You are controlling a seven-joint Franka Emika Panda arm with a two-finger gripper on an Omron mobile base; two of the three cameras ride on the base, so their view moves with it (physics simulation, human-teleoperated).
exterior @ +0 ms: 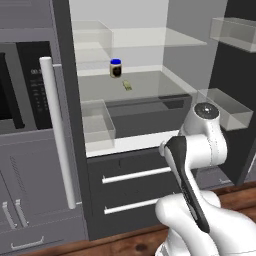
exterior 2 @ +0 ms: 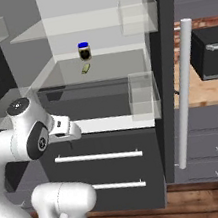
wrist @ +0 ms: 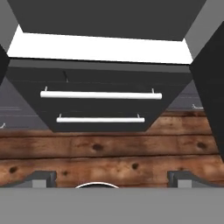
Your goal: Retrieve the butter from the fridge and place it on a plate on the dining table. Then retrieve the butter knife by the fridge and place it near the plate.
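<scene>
The fridge (exterior: 131,144) stands open, its white interior facing me. The butter (exterior: 128,86), a small pale yellow-green stick, lies on the middle glass shelf, also seen from the right side as butter (exterior 2: 86,68). My gripper (wrist: 112,178) is open with nothing between its fingers. It hangs low in front of the fridge (wrist: 100,48), well below the butter's shelf, and looks down at the lower drawers (wrist: 100,94) and the wood floor. The plate, the dining table and the butter knife are out of view.
A dark jar with a blue lid (exterior: 116,68) stands just behind the butter. Clear door bins (exterior: 97,122) flank the opening. Long white bar handles (exterior: 59,135) run down the fridge doors. A microwave cabinet (exterior: 20,85) stands left; a wooden counter (exterior 2: 198,85) lies right.
</scene>
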